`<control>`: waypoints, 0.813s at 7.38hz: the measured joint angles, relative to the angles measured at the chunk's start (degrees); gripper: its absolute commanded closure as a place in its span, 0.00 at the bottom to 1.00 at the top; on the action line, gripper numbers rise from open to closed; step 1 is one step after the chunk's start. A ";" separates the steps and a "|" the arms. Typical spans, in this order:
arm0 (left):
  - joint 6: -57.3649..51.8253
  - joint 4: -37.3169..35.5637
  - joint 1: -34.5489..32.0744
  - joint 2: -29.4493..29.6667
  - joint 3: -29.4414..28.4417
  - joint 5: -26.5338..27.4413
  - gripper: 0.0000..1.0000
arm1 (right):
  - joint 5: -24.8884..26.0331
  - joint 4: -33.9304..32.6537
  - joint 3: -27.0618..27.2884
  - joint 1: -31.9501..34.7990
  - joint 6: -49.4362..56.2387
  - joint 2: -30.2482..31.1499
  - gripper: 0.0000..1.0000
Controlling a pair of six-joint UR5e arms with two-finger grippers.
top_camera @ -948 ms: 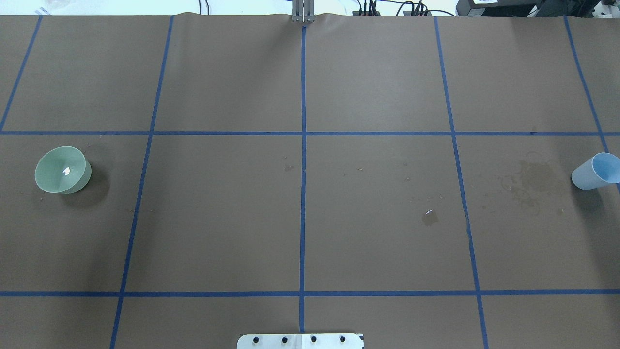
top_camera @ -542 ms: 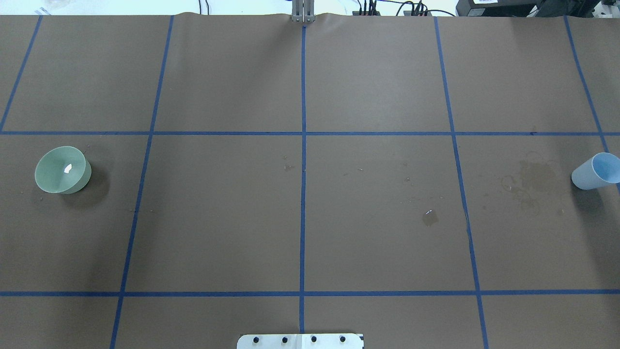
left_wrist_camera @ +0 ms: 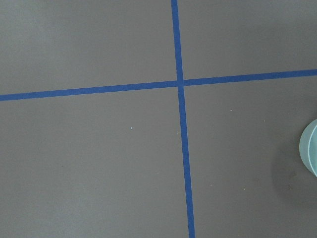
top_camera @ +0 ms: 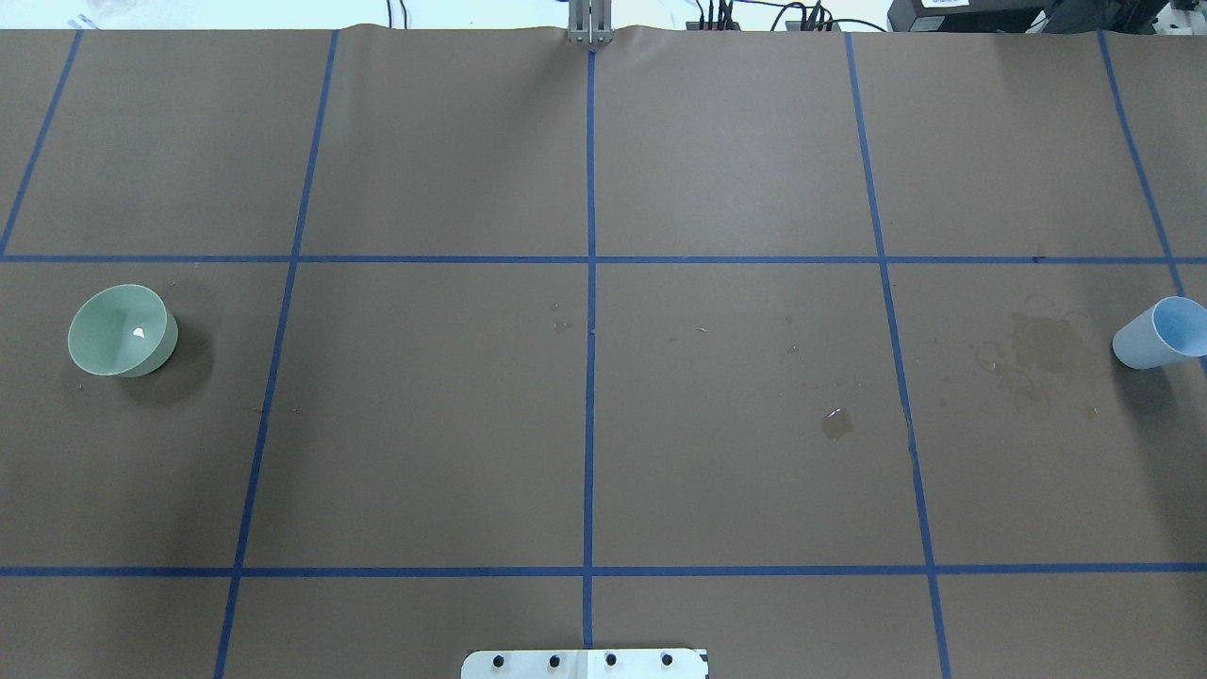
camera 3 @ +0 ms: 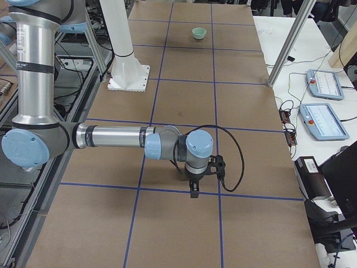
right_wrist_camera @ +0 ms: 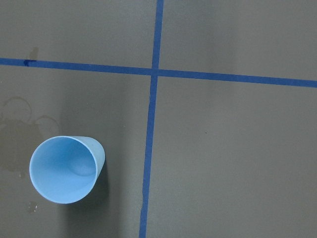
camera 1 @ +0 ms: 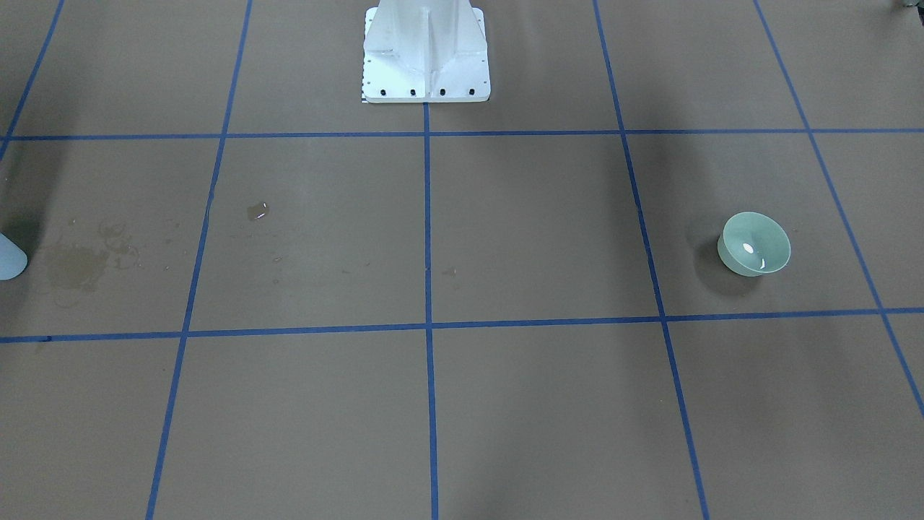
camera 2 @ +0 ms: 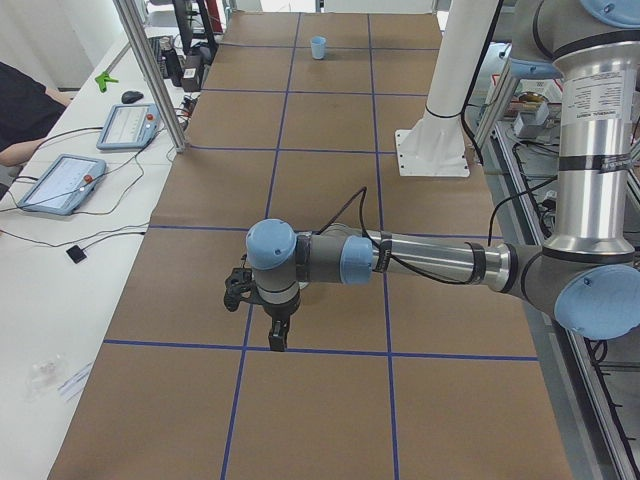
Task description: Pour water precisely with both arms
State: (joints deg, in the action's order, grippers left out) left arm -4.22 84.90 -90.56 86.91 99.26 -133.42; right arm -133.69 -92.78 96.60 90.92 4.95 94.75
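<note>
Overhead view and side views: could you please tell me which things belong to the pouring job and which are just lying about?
For the job: blue cup, green bowl, left arm, right arm.

Just lying about: dried brownish stains, small glinting wet spot, white pedestal, tablets.

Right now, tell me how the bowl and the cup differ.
Colour: the bowl is pale green, the cup light blue.
Shape: the bowl is wide and shallow, the cup narrower and taller, tapering to its base.
Place: the bowl stands at the robot's far left, the cup at its far right, beside a brown stain.
Both stand upright, mouths up, on the table.
</note>
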 measured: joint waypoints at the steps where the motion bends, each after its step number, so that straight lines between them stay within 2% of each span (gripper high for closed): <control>1: 0.00 0.00 0.01 0.00 -0.02 0.00 0.00 | -0.31 0.12 0.40 -0.02 -1.34 -0.03 0.00; 6: 0.00 0.02 0.03 0.01 0.18 0.00 0.00 | -1.83 0.32 1.59 0.04 -6.35 -0.01 0.00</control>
State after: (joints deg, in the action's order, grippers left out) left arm -4.22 84.93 -90.53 86.92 99.44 -133.42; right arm -135.52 -92.46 98.20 90.96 -1.40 94.74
